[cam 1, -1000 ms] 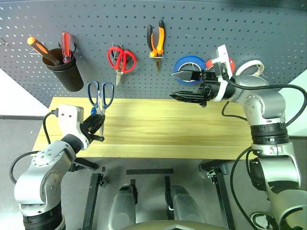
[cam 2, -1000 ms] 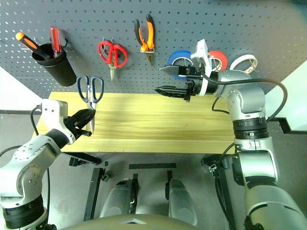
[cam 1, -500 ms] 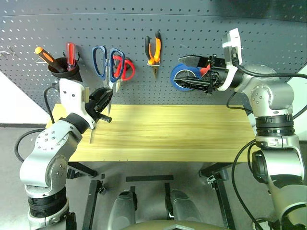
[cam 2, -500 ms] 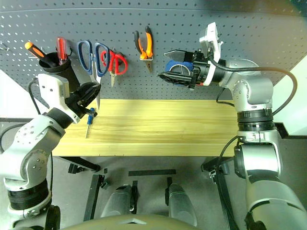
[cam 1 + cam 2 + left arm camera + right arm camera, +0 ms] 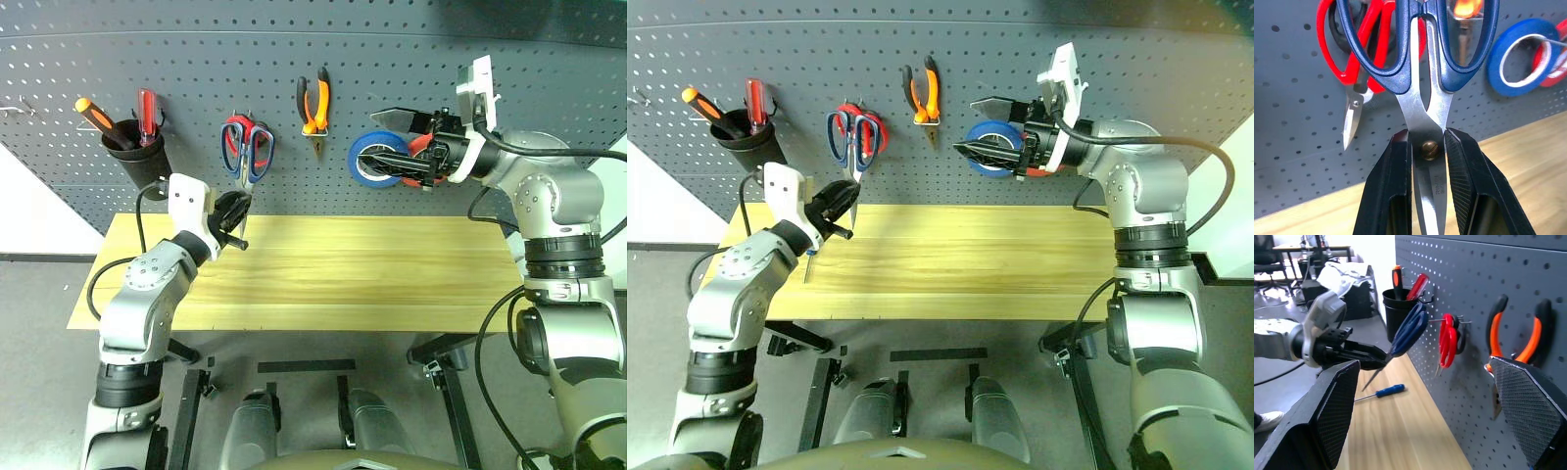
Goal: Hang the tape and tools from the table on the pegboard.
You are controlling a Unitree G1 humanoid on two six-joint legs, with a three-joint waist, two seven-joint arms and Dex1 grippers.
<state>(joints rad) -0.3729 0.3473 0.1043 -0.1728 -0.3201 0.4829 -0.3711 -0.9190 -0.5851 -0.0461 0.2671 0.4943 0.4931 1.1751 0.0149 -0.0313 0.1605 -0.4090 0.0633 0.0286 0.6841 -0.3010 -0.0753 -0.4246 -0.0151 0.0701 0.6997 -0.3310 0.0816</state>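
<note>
Left gripper [image 5: 1427, 164] clamped on the blue scissors [image 5: 1420, 73] near the pivot, handles up by the pegboard [image 5: 196, 59]. Best eased slowly, one loop over a hook. Right gripper [image 5: 404, 147] spread wide, empty.

The pegboard [image 5: 196, 59] was dark grey, dotted with a regular grid of small holes. The desk [image 5: 392, 279] was pale yellow wood with plank grain. The scissors [image 5: 1422, 63] had dark blue handles and silver blades, in front of red-handled scissors [image 5: 1347, 54]. The pliers [image 5: 313, 103] had orange and black handles. The tape [image 5: 377, 159] was blue with a white core. The screwdriver [image 5: 1378, 392] had a blue handle. The cup [image 5: 135, 157] was black, holding orange and red handles. Both tools were black.
</note>
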